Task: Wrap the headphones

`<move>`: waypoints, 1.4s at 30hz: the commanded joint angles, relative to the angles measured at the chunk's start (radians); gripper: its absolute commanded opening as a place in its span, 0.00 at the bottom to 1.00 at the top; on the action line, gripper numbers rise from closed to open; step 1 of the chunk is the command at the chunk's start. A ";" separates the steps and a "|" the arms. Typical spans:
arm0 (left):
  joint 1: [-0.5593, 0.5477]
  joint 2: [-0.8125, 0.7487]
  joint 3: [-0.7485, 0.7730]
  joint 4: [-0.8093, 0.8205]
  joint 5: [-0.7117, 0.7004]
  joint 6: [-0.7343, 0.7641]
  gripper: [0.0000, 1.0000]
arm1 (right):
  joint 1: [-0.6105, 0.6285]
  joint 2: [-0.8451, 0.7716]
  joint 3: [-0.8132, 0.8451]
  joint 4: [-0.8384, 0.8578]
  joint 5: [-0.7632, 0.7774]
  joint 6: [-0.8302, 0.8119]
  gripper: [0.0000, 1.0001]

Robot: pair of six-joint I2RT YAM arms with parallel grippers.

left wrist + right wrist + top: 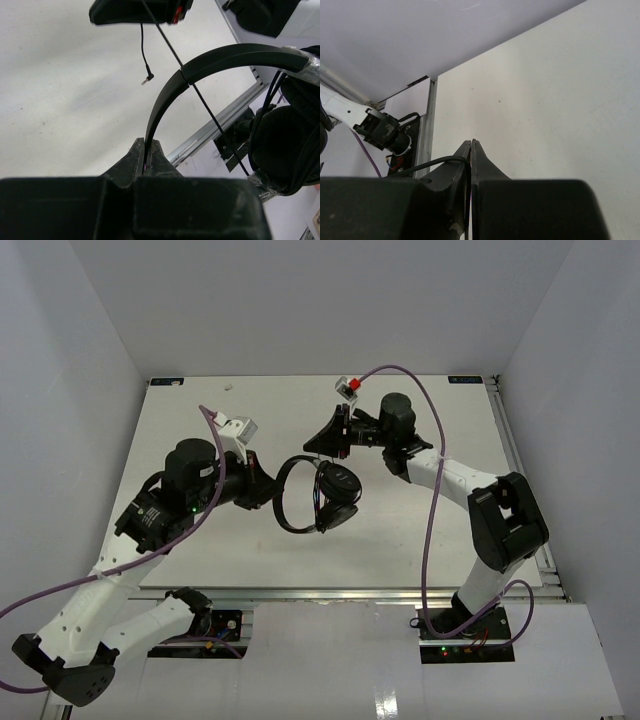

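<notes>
Our left gripper [146, 150] is clenched on the thin headband [170, 95], holding the headphones [332, 495] in the air above the middle of the table [260, 558], with the two earcups [285, 145] hanging together at the band's far end; our right gripper [471, 145] is pinched shut on the cable [200, 96], which runs taut from it down to the earcups, while the loose end with the plug [148, 78] dangles free beneath it. We judge the main risk to lie in that tight line; if the right arm pulls further away, the cable could slide out of the fingers, or the band could twist and slip in the narrow left grip, dropping the headphones onto the table; a loop laid too slackly could fall off the band; the dangling plug could swing and snag on the earcups as we wind.
</notes>
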 commanded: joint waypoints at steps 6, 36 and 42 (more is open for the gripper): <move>-0.010 0.052 -0.044 -0.049 0.054 0.176 0.00 | -0.083 -0.073 0.214 -0.571 0.252 -0.291 0.08; -0.010 0.490 0.067 -0.079 -0.564 0.091 0.00 | -0.002 -0.262 0.174 -0.767 0.263 -0.359 0.08; -0.010 0.511 0.106 -0.066 -0.686 -0.041 0.00 | 0.058 -0.341 0.015 -0.653 0.270 -0.308 0.08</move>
